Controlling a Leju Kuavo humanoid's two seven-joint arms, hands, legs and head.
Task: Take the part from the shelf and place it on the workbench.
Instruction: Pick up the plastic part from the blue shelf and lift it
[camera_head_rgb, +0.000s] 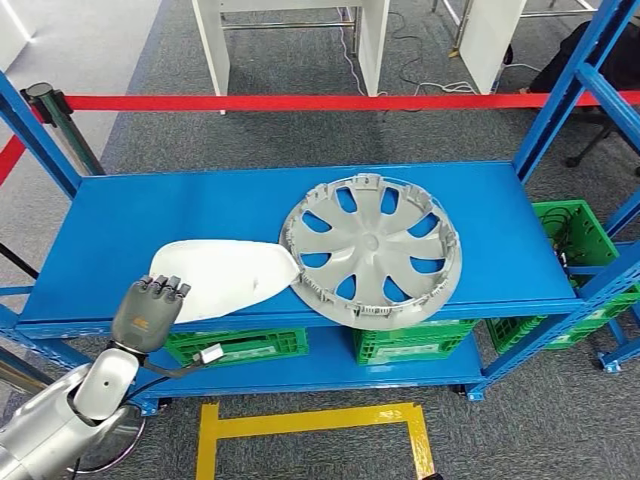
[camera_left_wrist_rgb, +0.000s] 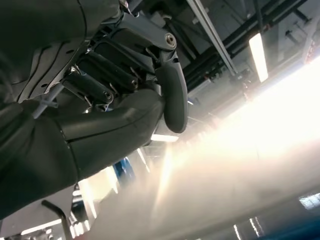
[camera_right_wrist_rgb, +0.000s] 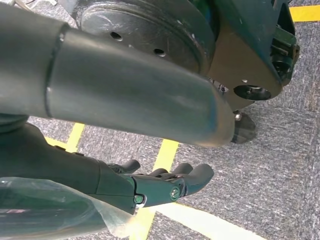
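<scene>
a: what do we have on the blue shelf in front of us?

b: we see two parts on its top level. a white, teardrop-shaped panel lies flat toward the front edge, and a grey wheel cover lies flat beside it, to its right from the head view. the panel's narrow tip touches or just slips under the wheel cover's rim; we cannot tell which.

a: and our left hand?

b: we have it raised to the front edge of the shelf, back of the hand up, fingertips resting on or just above the near left end of the white panel. the fingers lie side by side, pointing forward. from the left wrist view the thumb stands a little off from the fingers and a pale blurred surface lies below it. we cannot tell whether the hand actually grips the panel.

a: our right hand?

b: we see it hanging low over grey carpet with yellow floor tape. its fingers are loosely extended, slightly curled, and hold nothing.

a: anything else around?

b: green crates sit on the lower level under the shelf, another green crate stands to the right, a red barrier tape runs behind the shelf, and a yellow tape outline marks the floor in front.
</scene>
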